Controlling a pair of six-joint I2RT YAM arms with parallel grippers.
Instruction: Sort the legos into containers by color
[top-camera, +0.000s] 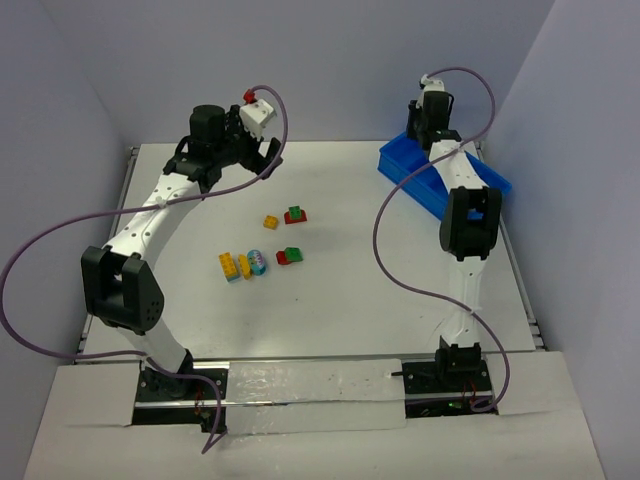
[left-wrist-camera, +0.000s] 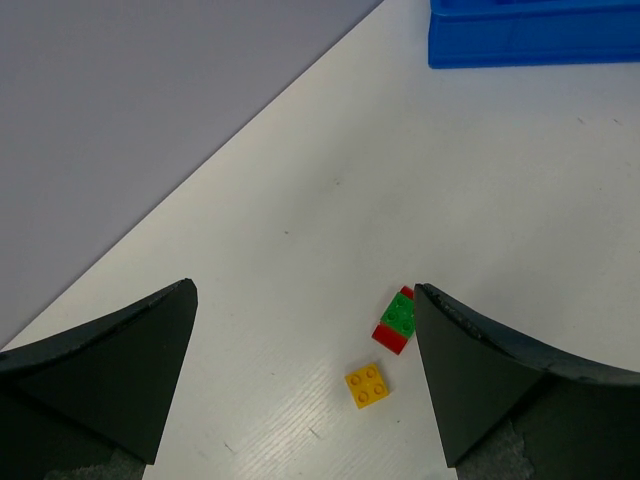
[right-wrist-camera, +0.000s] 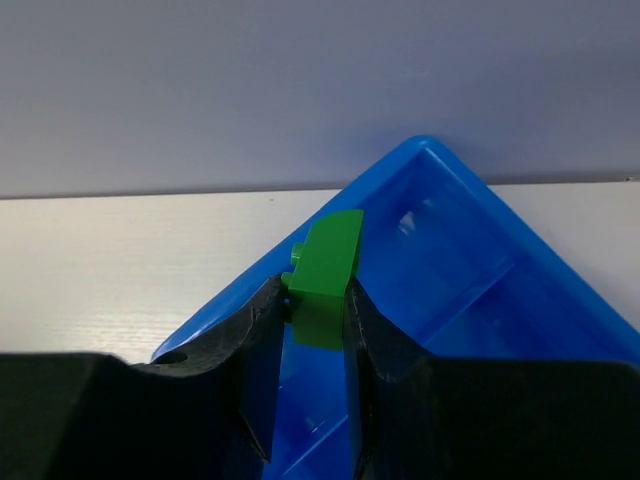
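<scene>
My right gripper (right-wrist-camera: 318, 290) is shut on a green lego (right-wrist-camera: 325, 275) and holds it above the back corner of the blue bin (right-wrist-camera: 470, 270), which stands at the far right of the table (top-camera: 440, 180). My left gripper (left-wrist-camera: 305, 300) is open and empty, high above the table. Below it lie a yellow lego (left-wrist-camera: 367, 384) and a green-on-red pair (left-wrist-camera: 397, 320). In the top view these are the yellow lego (top-camera: 270, 221) and the pair (top-camera: 295, 214), with another green-red pair (top-camera: 290, 255) and a yellow, orange and light blue cluster (top-camera: 243, 265) nearer the front.
The back wall is close behind the bin and the left gripper (top-camera: 245, 150). Purple cables (top-camera: 385, 215) hang from both arms over the table. The blue bin's edge shows at the top right of the left wrist view (left-wrist-camera: 530, 40).
</scene>
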